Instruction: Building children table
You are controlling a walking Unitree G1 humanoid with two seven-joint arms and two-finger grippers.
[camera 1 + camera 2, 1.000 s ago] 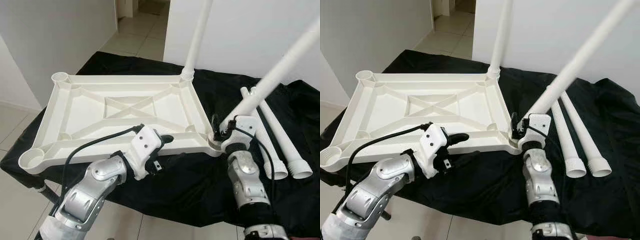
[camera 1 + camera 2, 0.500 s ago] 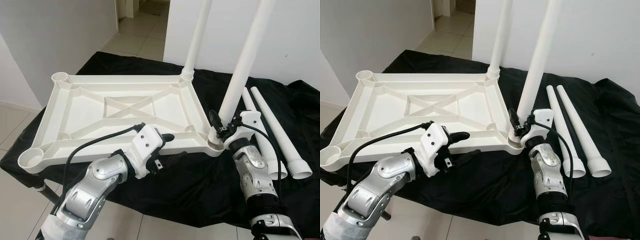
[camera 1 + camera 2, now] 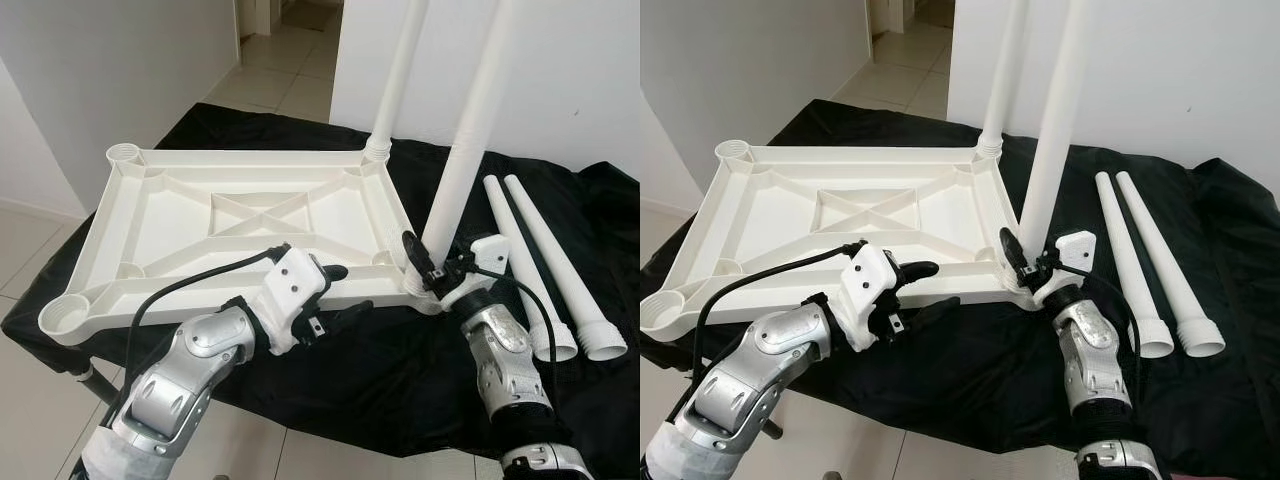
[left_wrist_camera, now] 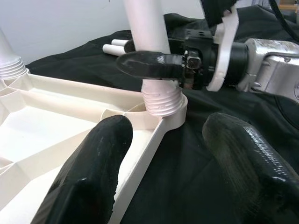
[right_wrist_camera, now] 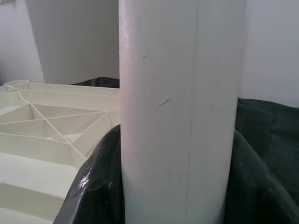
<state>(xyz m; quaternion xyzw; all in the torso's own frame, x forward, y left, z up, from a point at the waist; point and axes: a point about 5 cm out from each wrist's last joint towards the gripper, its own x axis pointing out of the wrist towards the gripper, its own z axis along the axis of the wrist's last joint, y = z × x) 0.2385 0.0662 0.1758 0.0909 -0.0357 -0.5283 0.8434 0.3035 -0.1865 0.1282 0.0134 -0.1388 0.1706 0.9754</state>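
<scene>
Two loose white legs [image 3: 548,262] lying on the right, right gripper [image 3: 432,272] jaws holding an upright leg [image 3: 468,150] in the tabletop's [image 3: 240,225] near right corner, left gripper [image 3: 335,295] jaws wide by its near edge.

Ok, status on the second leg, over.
Right end effector shut on second leg, upright in near-right corner socket. Left end effector open, straddling tabletop edge. Two legs lie loose alongside.

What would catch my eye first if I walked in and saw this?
Probably the big white tabletop lying upside down on a black cloth, with one white leg already standing in its far corner. The robot's right gripper is clamped round a second leg standing upright in the near corner socket, while the left gripper straddles the tabletop's near edge with its fingers apart. Two spare legs lie on the cloth to the right.
</scene>
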